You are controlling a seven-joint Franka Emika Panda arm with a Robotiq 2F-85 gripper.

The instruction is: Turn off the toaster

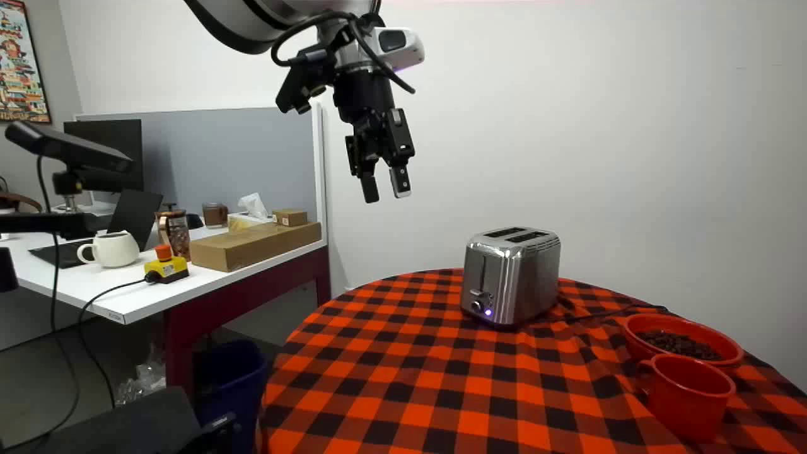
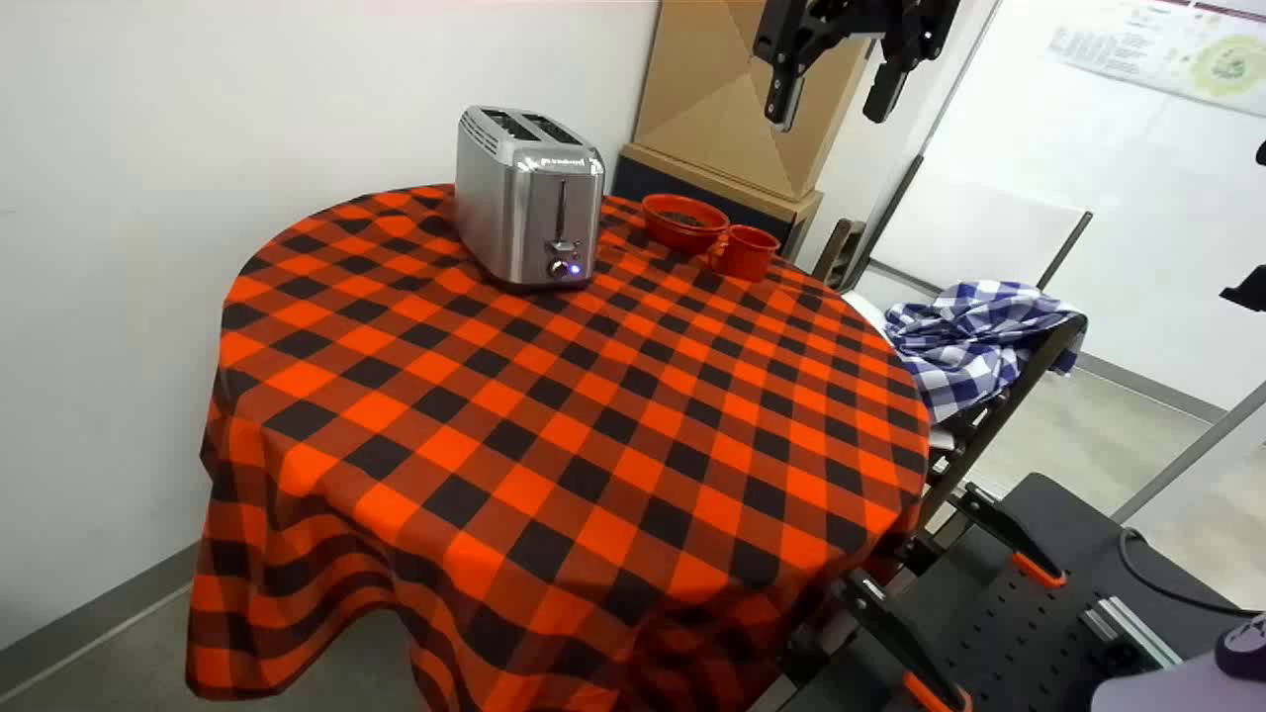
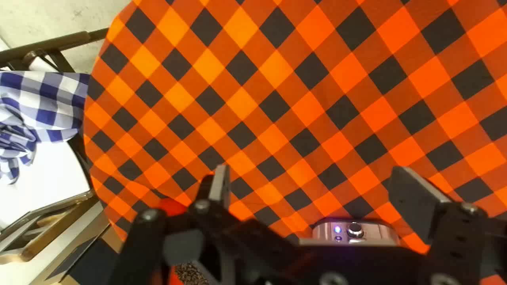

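My claw (image 1: 386, 187) hung high above the cloth-covered desk (image 1: 391, 353), its two fingers (image 3: 410, 202) spread apart. I saw one toaster (image 1: 512, 277) upright on that desk, its long axis running back toward the white wall (image 1: 630, 157). Its narrow control end, with one lever (image 2: 560, 246), one knob (image 2: 559, 268) and one lit bluish light (image 2: 576, 269), faced away from the wall and showed in both exterior views; its two slots (image 2: 511, 126) ran lengthwise along the top. I also counted one red bowl (image 2: 682, 238), holding dark beans (image 1: 678, 345), and one red mug (image 2: 747, 259) just beside it.
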